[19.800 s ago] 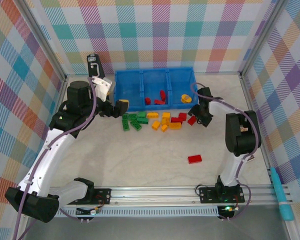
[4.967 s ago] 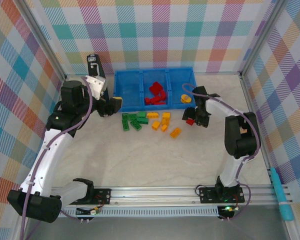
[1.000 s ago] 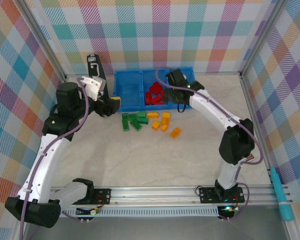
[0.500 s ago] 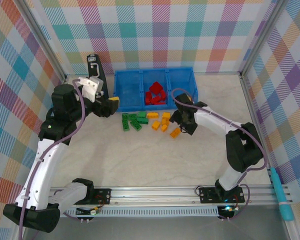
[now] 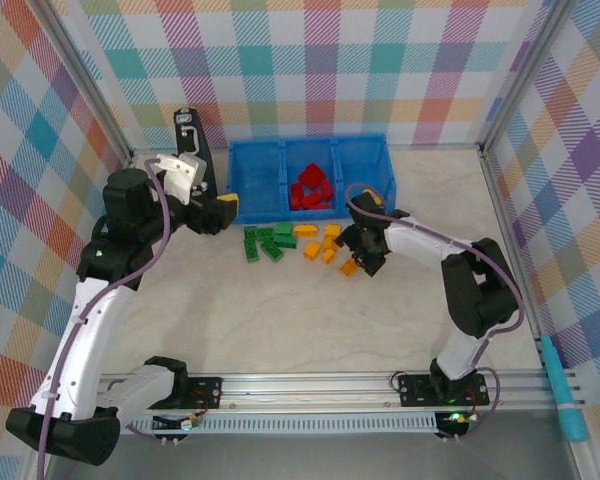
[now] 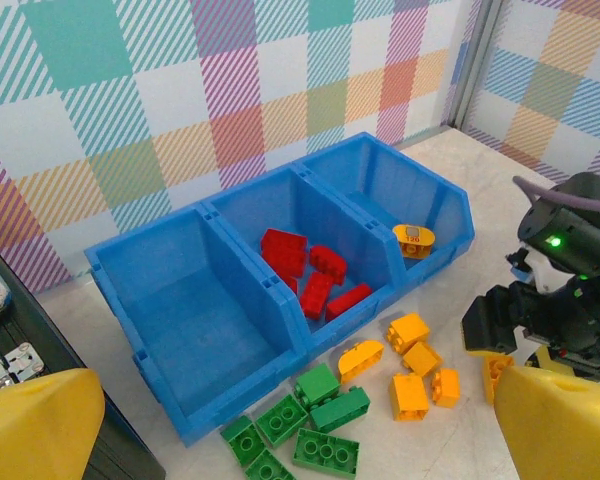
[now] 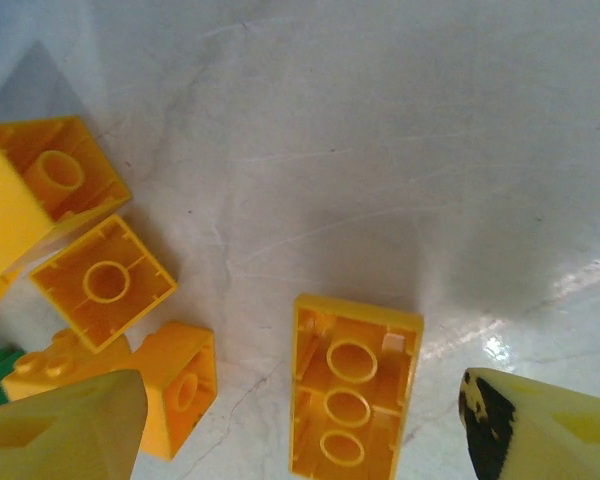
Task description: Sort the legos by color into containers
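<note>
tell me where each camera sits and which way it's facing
Top external: above and behind the arms, looking down on the table; left arm, right arm and their bases show.
Left wrist: on the left arm, facing across the blue tray toward the right gripper; its own yellow fingers fill the bottom corners.
Right wrist: pointing straight down, close over a long yellow brick lying between its fingers.
Shared: top external and left wrist both show the tray holding red bricks; the long yellow brick shows from above too.
</note>
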Robot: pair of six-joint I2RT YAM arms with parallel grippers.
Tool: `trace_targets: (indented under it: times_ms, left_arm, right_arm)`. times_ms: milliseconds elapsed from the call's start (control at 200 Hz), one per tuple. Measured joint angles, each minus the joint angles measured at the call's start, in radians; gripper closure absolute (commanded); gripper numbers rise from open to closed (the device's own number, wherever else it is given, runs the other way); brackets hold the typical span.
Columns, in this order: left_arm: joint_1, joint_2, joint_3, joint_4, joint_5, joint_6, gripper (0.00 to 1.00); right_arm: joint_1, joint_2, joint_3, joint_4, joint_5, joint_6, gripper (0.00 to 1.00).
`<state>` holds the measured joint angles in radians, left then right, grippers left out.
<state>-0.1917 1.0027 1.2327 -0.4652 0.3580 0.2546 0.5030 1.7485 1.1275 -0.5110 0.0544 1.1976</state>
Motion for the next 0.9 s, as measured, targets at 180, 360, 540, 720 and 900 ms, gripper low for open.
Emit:
trace_targets:
  times_ms: [180,360,540,720,900]
  left_arm:
    - [0.000,-0.002,0.000,0.000,-0.001,0.000,0.00]
    - [0.000,-0.004,0.000,0.000,-0.001,0.000,0.00]
    - [0.000,-0.003,0.000,0.000,0.000,0.000,0.00]
    - [0.000,-0.003,0.000,0.000,-0.003,0.000,0.00]
    - [0.000,-0.001,0.000,0.000,-0.011,0.001,0.00]
  right_arm:
    - [0.000,0.047,-0.013,0.035,-0.034,0.005,0.28]
    - [0.000,0.055,-0.018,0.039,-0.045,0.006,0.34]
    - [0.000,0.056,-0.023,0.019,-0.044,-0.008,0.49]
    - [-0.007,0.058,-0.030,0.008,-0.045,-0.032,0.62]
    - [-0.006,0.071,0.002,-0.029,-0.052,-0.093,0.75]
